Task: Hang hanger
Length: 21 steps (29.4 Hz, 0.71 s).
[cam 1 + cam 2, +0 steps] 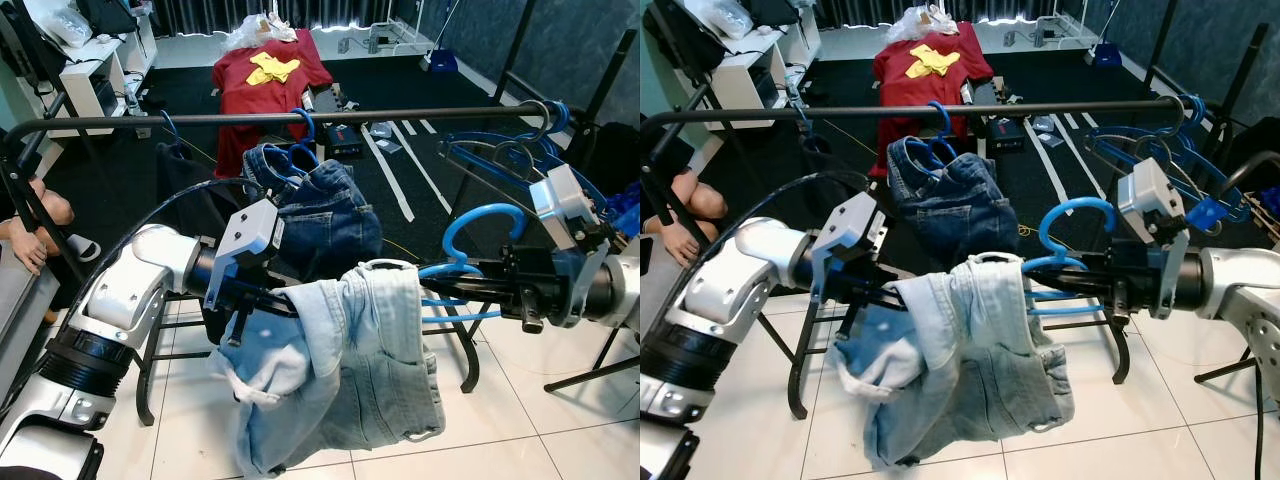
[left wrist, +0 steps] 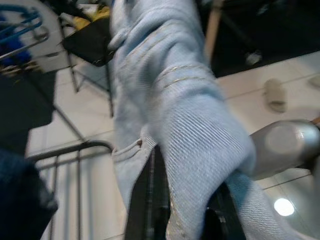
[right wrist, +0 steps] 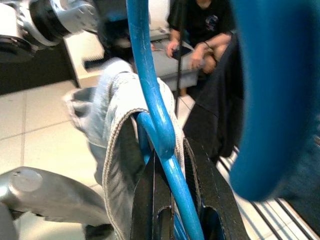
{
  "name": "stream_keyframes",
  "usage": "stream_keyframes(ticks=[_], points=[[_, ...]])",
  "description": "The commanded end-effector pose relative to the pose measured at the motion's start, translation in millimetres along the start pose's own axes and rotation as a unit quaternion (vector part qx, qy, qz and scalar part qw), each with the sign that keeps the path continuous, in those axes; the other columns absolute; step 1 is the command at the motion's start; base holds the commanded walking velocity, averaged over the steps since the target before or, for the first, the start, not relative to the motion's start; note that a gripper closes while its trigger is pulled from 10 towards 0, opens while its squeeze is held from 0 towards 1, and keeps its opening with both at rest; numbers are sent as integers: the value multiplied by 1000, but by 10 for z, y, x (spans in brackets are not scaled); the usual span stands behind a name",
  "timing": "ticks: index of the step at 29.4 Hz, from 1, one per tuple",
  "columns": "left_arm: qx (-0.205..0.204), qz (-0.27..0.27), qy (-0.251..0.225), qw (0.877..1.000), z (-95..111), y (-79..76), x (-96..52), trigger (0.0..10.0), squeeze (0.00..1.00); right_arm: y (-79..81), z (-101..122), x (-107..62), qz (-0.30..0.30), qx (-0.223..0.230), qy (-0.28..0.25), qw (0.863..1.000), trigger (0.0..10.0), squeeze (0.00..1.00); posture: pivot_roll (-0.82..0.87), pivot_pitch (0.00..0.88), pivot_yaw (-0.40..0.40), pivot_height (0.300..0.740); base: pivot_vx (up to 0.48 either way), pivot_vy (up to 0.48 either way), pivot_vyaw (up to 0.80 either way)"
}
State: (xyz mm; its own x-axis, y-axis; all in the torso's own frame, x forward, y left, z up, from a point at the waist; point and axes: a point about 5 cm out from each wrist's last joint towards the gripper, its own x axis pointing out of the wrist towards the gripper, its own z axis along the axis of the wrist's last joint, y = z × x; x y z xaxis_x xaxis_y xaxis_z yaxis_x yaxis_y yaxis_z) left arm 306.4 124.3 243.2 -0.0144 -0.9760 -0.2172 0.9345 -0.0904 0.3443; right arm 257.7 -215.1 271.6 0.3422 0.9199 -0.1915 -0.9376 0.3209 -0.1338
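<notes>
Clamping the blue hanger [image 3: 150,95], the right gripper [image 1: 1060,272] pinches its wire; the left gripper [image 1: 275,303] holds the draped light denim jeans [image 1: 350,380], below the rail [image 1: 280,119].

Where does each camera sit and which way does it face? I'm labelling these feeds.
Left eye, head: looks down at the rail; both arms show, left claw and right claw holding light jeans on a blue hanger.
Right eye: same scene, slightly offset.
Left wrist: along its fingers, jeans draped over them.
Right wrist: along its fingers gripping the hanger; a seated person behind.
All share the jeans.
</notes>
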Motion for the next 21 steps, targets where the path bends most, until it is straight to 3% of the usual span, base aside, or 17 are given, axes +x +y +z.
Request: stream_keyframes(ticks=[1, 7, 14, 17, 20, 21], points=[[-4, 28, -42, 999, 125, 93, -4, 10000, 1000, 20, 26, 67, 19, -8, -17, 1000, 0, 0, -32, 34, 5, 740, 0, 0, 0], [-23, 47, -70, 996, 155, 136, -30, 10000, 1000, -11, 52, 59, 4, -12, -28, 1000, 0, 0, -34, 38, 6, 740, 0, 0, 0], [-31, 74, -112, 990, 231, 161, -273, 10000, 1000, -56, 164, 13, -22, -22, -69, 997, 0, 0, -37, 39, 14, 740, 0, 0, 0], [-31, 75, -114, 990, 240, 150, -334, 10000, 1000, -60, 171, 2, -26, -22, -73, 997, 0, 0, -38, 38, 13, 740, 0, 0, 0], [-41, 89, -90, 991, 147, 121, -527, 10000, 1000, -91, 195, -62, -41, -26, -79, 996, 0, 0, -41, 30, 11, 740, 0, 0, 0], [-41, 89, -90, 991, 147, 121, -527, 10000, 1000, -91, 195, -62, -41, -26, -79, 996, 0, 0, -41, 30, 11, 740, 0, 0, 0]])
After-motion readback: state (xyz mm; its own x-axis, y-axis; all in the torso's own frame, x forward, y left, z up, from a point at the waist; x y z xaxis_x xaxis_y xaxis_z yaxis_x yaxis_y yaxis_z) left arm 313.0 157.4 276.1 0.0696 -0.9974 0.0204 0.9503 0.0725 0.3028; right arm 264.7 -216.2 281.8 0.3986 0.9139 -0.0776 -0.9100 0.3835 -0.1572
